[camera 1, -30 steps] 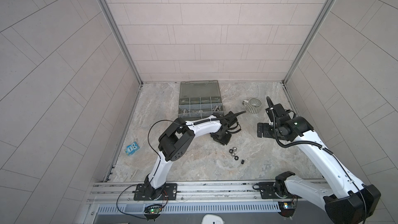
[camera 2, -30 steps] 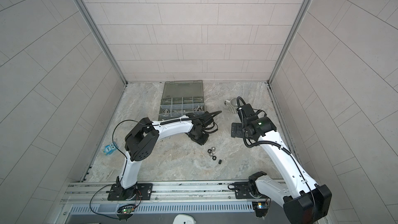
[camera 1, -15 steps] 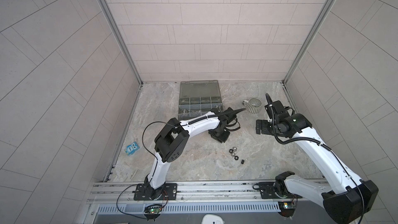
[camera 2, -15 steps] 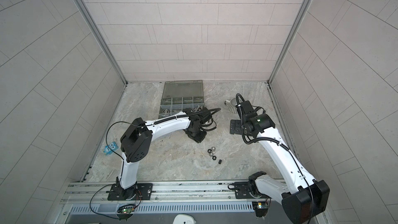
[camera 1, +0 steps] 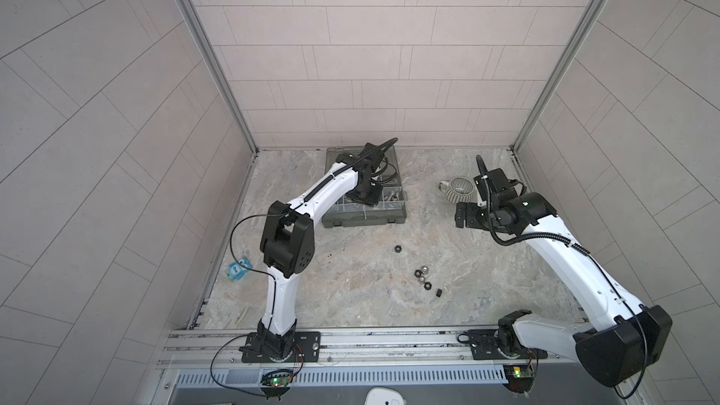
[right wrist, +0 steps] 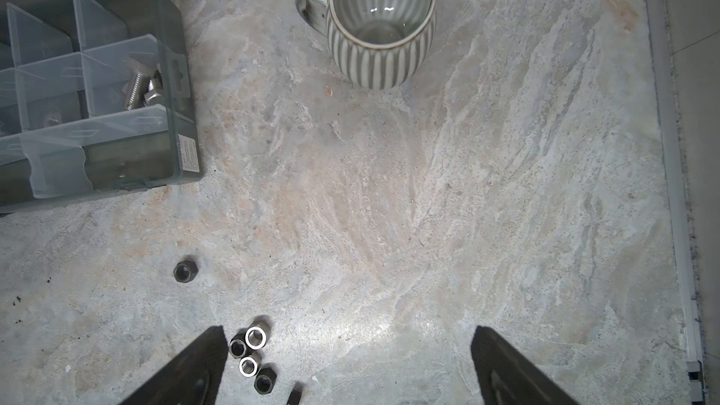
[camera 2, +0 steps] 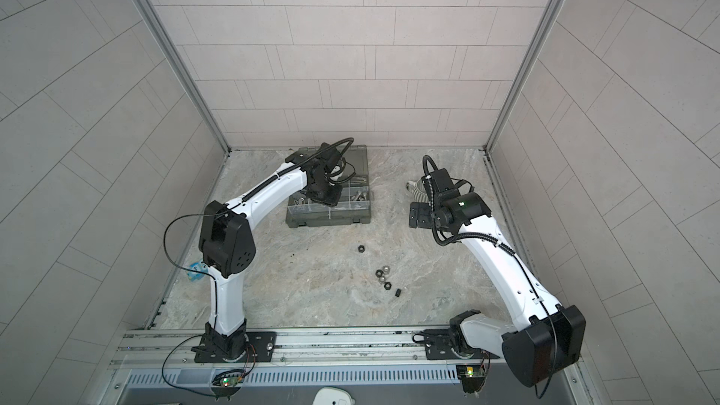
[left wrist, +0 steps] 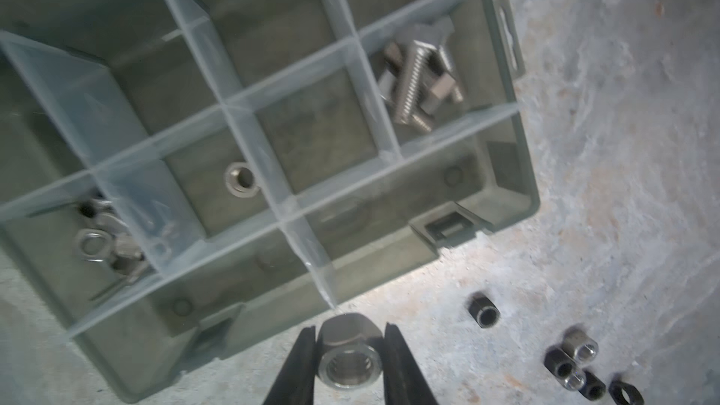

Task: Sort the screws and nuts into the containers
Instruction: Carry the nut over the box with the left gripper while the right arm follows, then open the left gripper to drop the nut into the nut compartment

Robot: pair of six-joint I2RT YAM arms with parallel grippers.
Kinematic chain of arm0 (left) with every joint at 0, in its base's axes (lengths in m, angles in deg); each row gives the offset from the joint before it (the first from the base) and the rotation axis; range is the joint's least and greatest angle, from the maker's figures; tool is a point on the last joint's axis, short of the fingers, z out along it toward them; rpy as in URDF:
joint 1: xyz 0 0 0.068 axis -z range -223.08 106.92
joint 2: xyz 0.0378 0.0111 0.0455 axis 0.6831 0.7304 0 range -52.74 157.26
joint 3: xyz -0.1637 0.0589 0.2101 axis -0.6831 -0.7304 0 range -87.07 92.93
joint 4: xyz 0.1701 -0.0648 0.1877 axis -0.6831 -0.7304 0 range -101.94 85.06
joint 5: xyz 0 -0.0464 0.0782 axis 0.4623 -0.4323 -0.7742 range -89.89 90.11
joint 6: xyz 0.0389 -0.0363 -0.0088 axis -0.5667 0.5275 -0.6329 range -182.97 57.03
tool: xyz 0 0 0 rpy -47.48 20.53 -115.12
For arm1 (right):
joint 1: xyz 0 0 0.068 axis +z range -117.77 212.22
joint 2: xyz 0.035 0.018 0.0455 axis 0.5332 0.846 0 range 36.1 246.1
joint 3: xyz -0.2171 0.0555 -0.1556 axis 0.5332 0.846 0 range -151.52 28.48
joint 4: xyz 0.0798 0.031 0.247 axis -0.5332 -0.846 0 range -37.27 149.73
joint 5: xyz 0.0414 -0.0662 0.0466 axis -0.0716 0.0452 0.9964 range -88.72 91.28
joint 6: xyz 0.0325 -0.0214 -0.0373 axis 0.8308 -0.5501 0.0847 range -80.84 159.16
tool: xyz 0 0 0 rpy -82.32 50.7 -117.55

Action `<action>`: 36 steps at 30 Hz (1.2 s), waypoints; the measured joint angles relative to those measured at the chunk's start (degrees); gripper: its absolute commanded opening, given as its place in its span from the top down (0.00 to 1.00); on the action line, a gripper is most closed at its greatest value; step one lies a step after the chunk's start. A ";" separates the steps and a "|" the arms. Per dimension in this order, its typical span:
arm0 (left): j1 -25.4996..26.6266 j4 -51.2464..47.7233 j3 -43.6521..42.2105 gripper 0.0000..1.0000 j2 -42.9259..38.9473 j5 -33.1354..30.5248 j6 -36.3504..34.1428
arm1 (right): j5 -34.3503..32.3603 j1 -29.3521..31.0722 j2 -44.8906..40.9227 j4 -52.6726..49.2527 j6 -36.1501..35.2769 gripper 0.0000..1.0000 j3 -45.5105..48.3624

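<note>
Left wrist view, closest in: my left gripper [left wrist: 349, 331] is clamped on a domed silver metal hex nut [left wrist: 348, 358], which is pinched between both black fingers [left wrist: 298, 368].
Carry position: in both top views that gripper hangs over the case, but I cannot tell which cell lies under the nut.
Front of table: six small loose nuts [camera 1: 422, 277] lie unsorted on the marbled tabletop [camera 1: 350, 298]. Five silver and black ones are bunched together, and a lone black hex nut [camera 1: 397, 248] sits apart, nearer the case. I see no screw loose anywhere.
Right gripper [right wrist: 348, 331]: the fingers are spread wide with nothing between them, and it hovers above bare table between the bunch and the mug.
Mid table: the translucent grey-green plastic organizer case [left wrist: 524, 157] has its lid open and clear dividers inside.
Cells filled: short silver hex-head metal screws [left wrist: 419, 79] are piled in an edge cell. A single silver nut [left wrist: 240, 180] sits alone in the same row, and blurred silver parts [left wrist: 105, 243] fill the cell beside it.
Far side: a striped grey-white ceramic mug [right wrist: 374, 64] stands upright and empty, and it is not a sorting target.
Progress, my read: the screws look finished. One nut is in transit and six are left to fetch, so I judge the job past halfway.
</note>
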 measured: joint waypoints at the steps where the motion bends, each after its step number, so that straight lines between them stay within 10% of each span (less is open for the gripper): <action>1: -0.76 -0.13 0.81 0.75 0.50 -0.31 -0.13 | 0.02 0.00 0.48 0.22 -0.11 0.01 -0.42; 18: -6.75 -0.42 3.02 0.75 7.78 -1.73 -1.14 | 0.22 0.00 8.13 2.21 -2.03 0.01 -6.86; 25: -6.88 -0.17 3.82 0.38 9.11 -2.01 -1.44 | 0.61 0.00 9.92 2.43 -2.99 0.01 -7.50; 36: -5.84 -0.31 1.73 0.33 6.45 -0.63 -0.72 | 1.18 -0.13 10.67 2.29 -3.87 0.01 -8.26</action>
